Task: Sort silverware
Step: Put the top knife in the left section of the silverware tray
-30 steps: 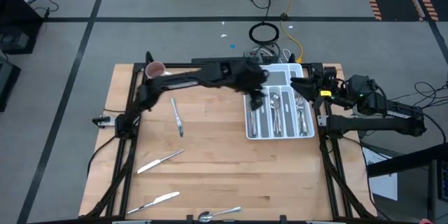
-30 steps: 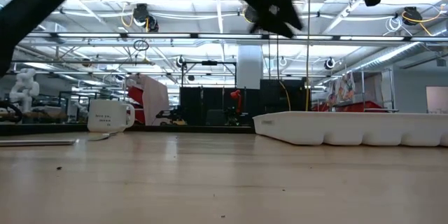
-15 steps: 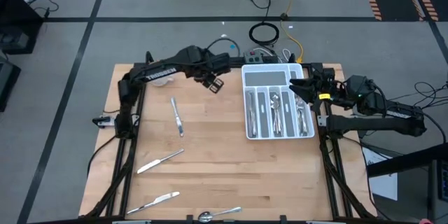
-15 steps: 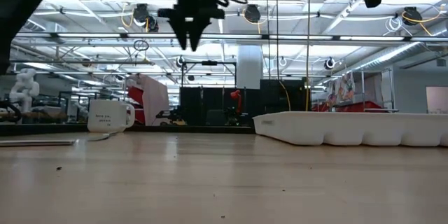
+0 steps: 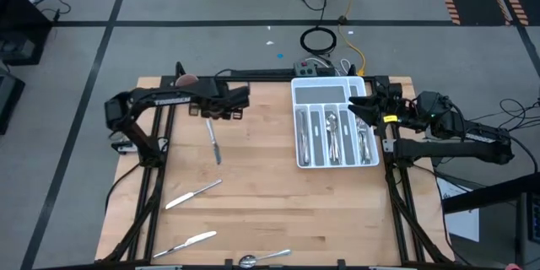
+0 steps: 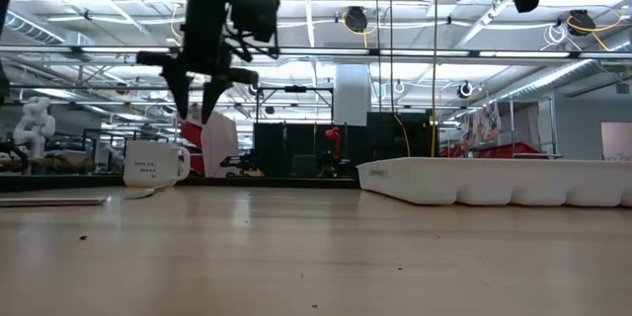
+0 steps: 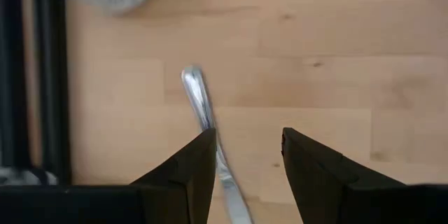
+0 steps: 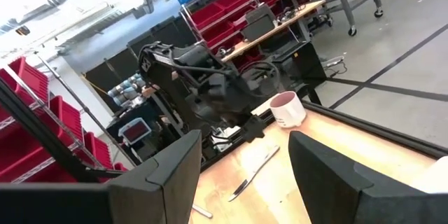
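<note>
Left hand (image 5: 221, 111) raised, fingers apart, pointing down, right hand (image 5: 359, 104) parked at the side, fingers parted

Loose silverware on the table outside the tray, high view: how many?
4: knife under the left gripper, knife mid-left, knife lower left, spoon at the near edge. Arms may hide more.
</note>
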You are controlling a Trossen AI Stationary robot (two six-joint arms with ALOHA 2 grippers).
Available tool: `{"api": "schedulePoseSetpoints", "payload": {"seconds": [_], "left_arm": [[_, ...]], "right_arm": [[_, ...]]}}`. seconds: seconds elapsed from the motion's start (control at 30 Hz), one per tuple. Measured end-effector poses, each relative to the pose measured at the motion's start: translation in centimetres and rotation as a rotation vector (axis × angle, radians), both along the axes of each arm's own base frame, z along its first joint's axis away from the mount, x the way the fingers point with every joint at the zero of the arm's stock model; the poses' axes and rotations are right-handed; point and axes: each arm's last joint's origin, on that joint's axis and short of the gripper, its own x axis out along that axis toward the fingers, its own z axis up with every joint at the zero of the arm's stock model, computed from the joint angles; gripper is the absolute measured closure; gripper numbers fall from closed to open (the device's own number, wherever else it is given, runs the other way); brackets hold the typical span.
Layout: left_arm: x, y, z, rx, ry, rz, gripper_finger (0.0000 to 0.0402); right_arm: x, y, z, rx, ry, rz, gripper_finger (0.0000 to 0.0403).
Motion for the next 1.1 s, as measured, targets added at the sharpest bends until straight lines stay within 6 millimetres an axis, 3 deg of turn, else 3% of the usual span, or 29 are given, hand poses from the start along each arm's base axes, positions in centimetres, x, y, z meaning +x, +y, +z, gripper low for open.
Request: {"api": "schedulePoseSetpoints", "payload": {"seconds": [0.3, 0.53, 0.7, 1.1], "left_arm": [[-2.5, 0.3, -4.1, -0.139, 0.033, 0.100, 0.0233], [-3.3, 1.0, -6.6, -0.198, -0.047, 0.178, 0.0233], [-3.3, 1.4, -7.7, -0.195, -0.120, 0.203, 0.0233], [-4.7, 0.7, -9.8, -0.277, -0.102, 0.245, 0.0233]], "right_arm": [[0.0, 0.0, 0.0, -0.007, 0.006, -0.001, 0.0195], [0.0, 0.0, -0.1, -0.007, 0.010, -0.001, 0.0195], [0.1, 0.0, -0.1, -0.006, 0.014, -0.001, 0.0195], [0.1, 0.0, -0.1, -0.006, 0.015, -0.001, 0.0195]]}}
